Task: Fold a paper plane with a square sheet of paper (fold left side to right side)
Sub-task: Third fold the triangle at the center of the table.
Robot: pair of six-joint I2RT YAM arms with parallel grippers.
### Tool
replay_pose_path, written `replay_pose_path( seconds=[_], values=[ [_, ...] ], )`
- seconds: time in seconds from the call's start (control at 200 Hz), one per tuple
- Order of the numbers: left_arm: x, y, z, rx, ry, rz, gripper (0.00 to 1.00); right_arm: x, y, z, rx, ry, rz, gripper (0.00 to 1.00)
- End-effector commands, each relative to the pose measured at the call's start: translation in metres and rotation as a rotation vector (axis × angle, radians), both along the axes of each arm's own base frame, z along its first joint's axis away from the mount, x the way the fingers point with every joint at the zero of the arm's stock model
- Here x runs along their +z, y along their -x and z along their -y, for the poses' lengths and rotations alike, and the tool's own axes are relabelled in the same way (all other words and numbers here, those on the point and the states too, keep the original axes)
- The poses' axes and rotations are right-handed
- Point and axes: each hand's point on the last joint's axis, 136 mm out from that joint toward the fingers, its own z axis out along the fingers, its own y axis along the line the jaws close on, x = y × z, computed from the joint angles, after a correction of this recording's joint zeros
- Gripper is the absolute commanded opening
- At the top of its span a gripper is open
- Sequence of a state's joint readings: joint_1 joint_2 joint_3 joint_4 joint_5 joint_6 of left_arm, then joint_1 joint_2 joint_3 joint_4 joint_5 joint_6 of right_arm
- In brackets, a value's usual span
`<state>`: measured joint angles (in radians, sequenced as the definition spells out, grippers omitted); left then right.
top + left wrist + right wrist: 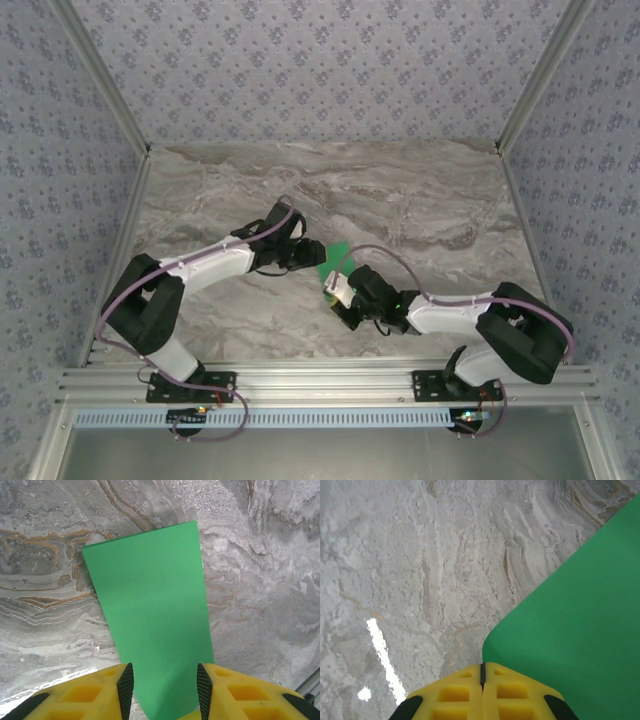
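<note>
Square sheet of paper (pixel 338 257): bright green, plain and unmarked, lying on the marble table (pixel 430 200) near its middle, between the two grippers.
Shape: from the left wrist the sheet (pixel 155 615) reads as a smooth panel, longer than wide, with straight sides and a slanted far edge. No crease lines show on its face.
Near corner: from the right wrist the sheet (pixel 580 620) fills the right side, and its corner beside the fingertips looks rounded.
Left gripper (pixel 314 260): jaws stand apart, with the paper running between the yellow fingers (pixel 162 677). Neither pad is clearly pressing it.
Right gripper (pixel 333 293): fingers are pressed together, tips (pixel 481 667) at the sheet's corner. I cannot tell whether they pinch the paper.
Edges: the paper's far and side edges lie free on the stone.
Open room: bare marble spreads beyond the paper toward the back wall and to both sides. The aluminium frame posts (pixel 525 95) stand well apart from it.
</note>
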<state>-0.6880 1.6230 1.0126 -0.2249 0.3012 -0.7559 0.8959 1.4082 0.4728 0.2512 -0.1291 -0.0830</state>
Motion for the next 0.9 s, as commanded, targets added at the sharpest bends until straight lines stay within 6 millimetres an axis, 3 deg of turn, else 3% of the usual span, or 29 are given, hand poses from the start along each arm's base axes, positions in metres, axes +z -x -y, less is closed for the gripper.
replay_pose_path(
  seconds=[0.0,0.29,0.635,0.894],
  values=[
    [0.002,-0.007,0.019,-0.072,0.017,0.008,0.34,0.018,-0.001,-0.011,-0.012,-0.094,-0.061,0.01],
    [-0.036,-0.022,0.061,-0.17,0.013,-0.062,0.25,0.021,-0.006,-0.011,-0.049,-0.14,-0.118,0.02],
    [-0.088,-0.016,0.064,-0.187,-0.071,-0.144,0.21,0.025,-0.008,-0.008,-0.093,-0.249,-0.306,0.03],
    [-0.102,-0.009,0.063,-0.197,-0.107,-0.161,0.2,0.024,-0.024,0.007,-0.169,-0.302,-0.427,0.04]
  ],
)
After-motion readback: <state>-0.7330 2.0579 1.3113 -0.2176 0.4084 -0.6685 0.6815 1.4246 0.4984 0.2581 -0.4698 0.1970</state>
